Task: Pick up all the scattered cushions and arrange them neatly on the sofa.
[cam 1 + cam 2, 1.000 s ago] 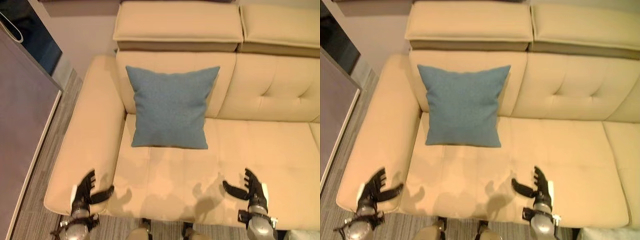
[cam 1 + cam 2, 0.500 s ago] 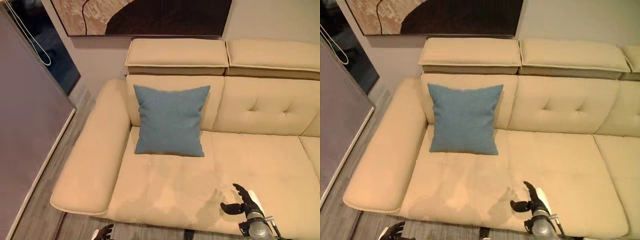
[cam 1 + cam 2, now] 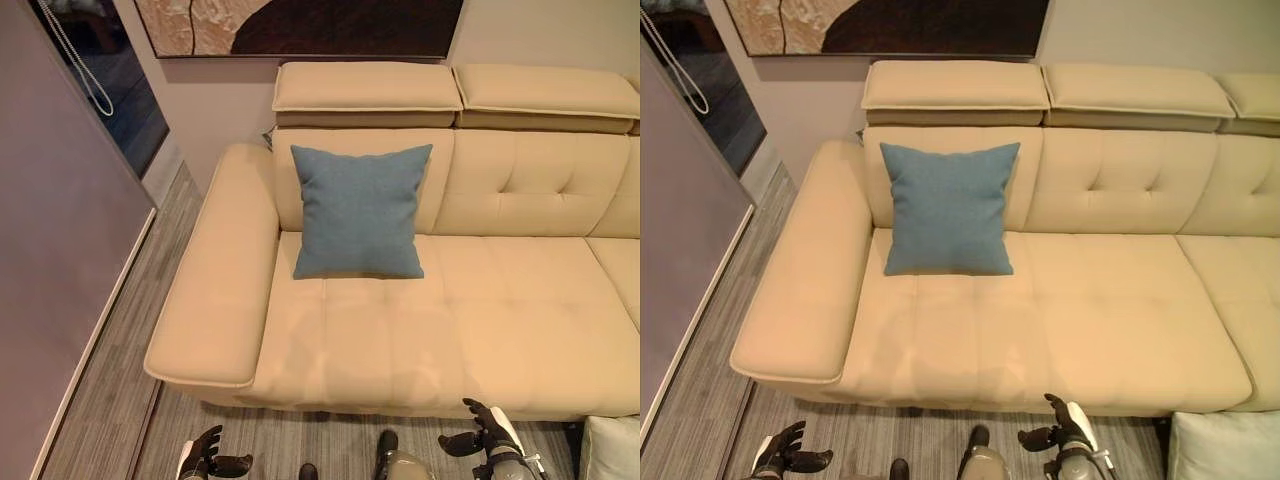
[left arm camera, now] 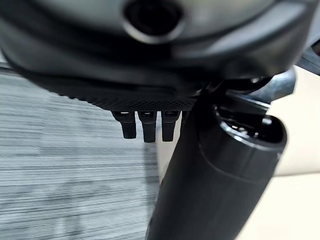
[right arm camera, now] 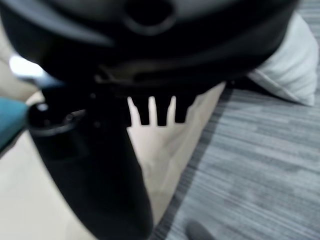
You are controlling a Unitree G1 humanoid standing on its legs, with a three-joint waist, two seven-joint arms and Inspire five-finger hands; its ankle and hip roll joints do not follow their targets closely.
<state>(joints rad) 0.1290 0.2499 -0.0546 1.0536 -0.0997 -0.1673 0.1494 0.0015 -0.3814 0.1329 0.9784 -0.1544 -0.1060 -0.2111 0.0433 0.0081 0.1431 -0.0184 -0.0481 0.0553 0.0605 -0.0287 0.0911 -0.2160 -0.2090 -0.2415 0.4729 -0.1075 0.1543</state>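
beige sofa (image 3: 420,330) on grey striped floor (image 3: 110,390), blue cushion (image 3: 360,212) upright.

A square blue cushion (image 3: 361,211) stands upright on the beige sofa (image 3: 480,320), leaning against the backrest at the left end, just beside the armrest. A pale, whitish cushion (image 3: 1225,447) lies on the grey floor, near the sofa's front right.

Grey striped carpet floor (image 3: 110,400); pale wall (image 3: 540,30) bearing a brown-and-cream framed painting (image 3: 300,25); dark window (image 3: 110,90) at left.
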